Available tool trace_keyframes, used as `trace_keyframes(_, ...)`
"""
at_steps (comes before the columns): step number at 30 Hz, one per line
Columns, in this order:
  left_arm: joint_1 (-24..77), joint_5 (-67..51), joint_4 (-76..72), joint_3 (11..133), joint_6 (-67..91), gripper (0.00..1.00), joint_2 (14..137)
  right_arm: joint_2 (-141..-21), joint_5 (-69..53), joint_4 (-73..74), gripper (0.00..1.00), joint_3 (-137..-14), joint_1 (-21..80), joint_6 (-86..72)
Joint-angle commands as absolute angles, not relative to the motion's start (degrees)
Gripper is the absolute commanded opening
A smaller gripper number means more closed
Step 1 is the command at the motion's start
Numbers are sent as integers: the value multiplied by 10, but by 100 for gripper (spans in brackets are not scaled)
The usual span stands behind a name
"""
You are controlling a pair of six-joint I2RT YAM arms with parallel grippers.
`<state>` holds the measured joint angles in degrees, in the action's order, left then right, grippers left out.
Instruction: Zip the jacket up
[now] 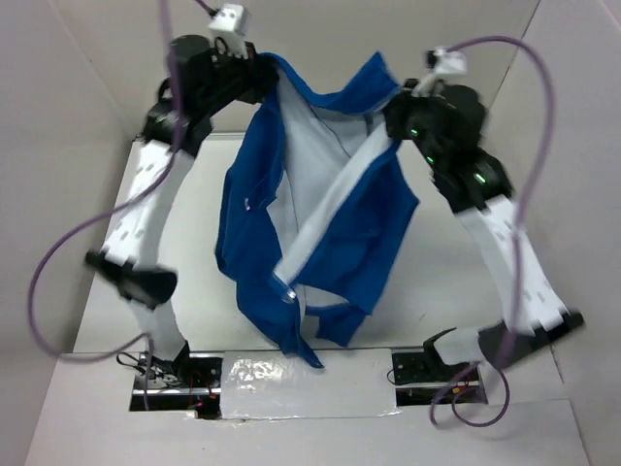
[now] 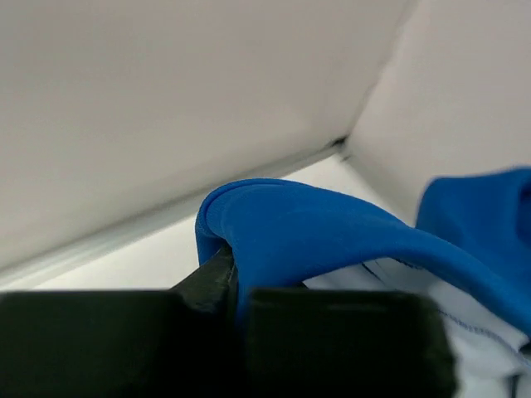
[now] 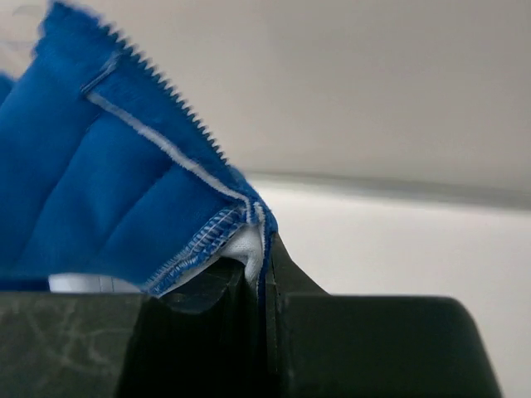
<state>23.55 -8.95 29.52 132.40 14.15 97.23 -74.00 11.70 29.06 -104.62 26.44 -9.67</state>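
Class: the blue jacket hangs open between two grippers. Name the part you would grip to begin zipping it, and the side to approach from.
Probably the low end of the pale front band on the jacket, from the near side, pinching across it: it hangs free, while the left gripper and right gripper hold its top edge.

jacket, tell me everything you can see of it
The jacket is bright royal-blue soft fabric with a white lining and a pale zipper strip running diagonally down the front. It is unzipped and hangs open and crumpled, held up between both arms, its lower end dangling toward the near edge. The left gripper is shut on a blue fold at the top; the right gripper pinches an edge with zipper teeth and white stitching.
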Motion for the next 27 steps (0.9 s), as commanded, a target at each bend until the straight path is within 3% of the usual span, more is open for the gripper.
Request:
trace_keyframes(1,162,-153,309,1319,183,20,1135,-868,-30,239,5,-971,195,-166)
trace_keyframes(2,159,-164,302,1321,177,51,1165,-937,-55,234,8,-970,189,-171)
trace_keyframes(3,156,-173,281,1324,166,71,1215,-973,-60,240,10,-995,179,-184)
trace_keyframes(4,154,-178,274,1337,160,99,1237,-1017,-72,252,12,-1021,171,-199)
trace_keyframes(5,150,-177,278,1354,168,99,1258,-1097,-83,271,13,-1058,164,-206)
trace_keyframes(8,116,-248,285,1394,189,99,1289,-1201,-132,366,57,-1226,138,-235)
trace_keyframes(9,111,-260,272,1359,193,99,1274,-1203,-142,365,99,-1225,133,-237)
trace_keyframes(17,102,-224,279,1105,221,99,1052,-988,-120,252,100,-899,177,-259)
trace_keyframes(22,140,-210,238,749,309,99,829,-884,-130,208,100,-676,229,-319)
trace_keyframes(27,227,-273,143,473,372,99,658,-906,-190,173,100,-614,298,-355)
